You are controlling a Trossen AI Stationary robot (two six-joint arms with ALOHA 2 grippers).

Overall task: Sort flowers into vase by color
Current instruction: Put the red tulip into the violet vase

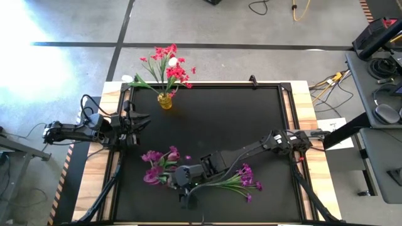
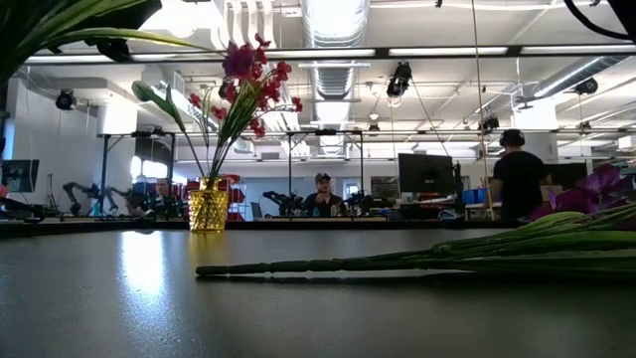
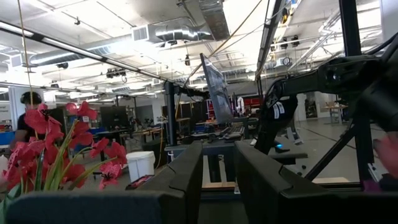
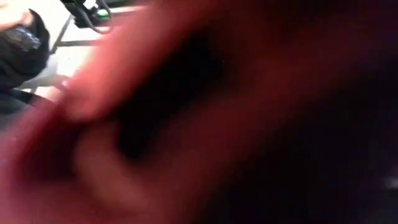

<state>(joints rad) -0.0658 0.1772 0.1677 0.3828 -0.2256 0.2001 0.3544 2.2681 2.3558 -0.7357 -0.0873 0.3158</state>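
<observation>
We see red flowers (image 1: 168,63) standing in a yellow vase (image 1: 164,100) at the bench's (image 1: 251,125) far edge. Purple flowers (image 1: 157,164) lie near the front, more purple blooms (image 1: 246,176) to their right. Our right pincer (image 1: 177,179), spread wide, sits between them. Our left pincer (image 1: 143,119) waits at the left edge, fingers narrowly apart and holding nothing.

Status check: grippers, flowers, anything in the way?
Right gripper open, low over the purple flowers at the mat's near edge. Left gripper idle at left, holding nothing. Red flowers in the vase. Nothing blocking.
</observation>
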